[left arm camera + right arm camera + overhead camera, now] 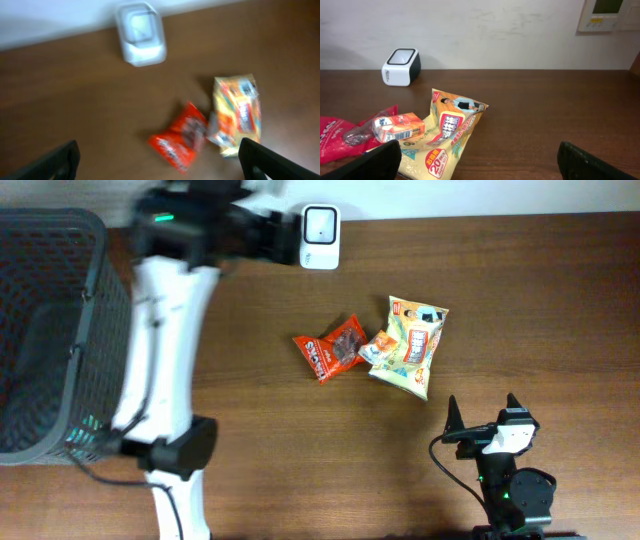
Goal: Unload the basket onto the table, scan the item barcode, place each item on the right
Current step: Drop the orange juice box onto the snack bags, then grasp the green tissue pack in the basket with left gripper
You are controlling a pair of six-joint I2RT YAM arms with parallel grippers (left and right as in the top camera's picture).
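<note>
Hovering high over far edge of tabletop [540, 300] w/ left claw [275, 235] spread wide, nothing between fingers [55, 162]. Blurred in both overhead and wrist views, so prob. mid-motion. Just beyond that claw, nearly touching in overhead view: white barcode scanner [320, 223], window up, backed to the wall. Likely set there so a pack's code can be passed over it.

Lying below and to right of left claw, well apart from it, mid-tabletop: red snack pouch [330, 347], small orange pack [378, 345], yellow chip bag [412, 345]. Bunched together, w/ orange pack wedged between the other two. Reads as a loose pile awaiting a pick, placed between both arms. No pack held, none over scanner. Cannot tell which of the 3 counts as the item, nor where any barcode sits.

Parked low at near edge w/ right claw [483, 420] likewise fully spread, empty, aimed at the pile. Chip bag just ahead of it and a bit left in wrist view, scanner far ahead-left. Prob. kept back to leave room for left arm.

Standing left of left arm: dark mesh basket [50, 300], prob. drop spot for scanned goods; contents not discernible.

Judged: no scan under way now. Next calls for a grasp on one pack, then code side turned to scanner window. Risks: crinkly film slipping, glare on code, neighbour pack dragged along.
</note>
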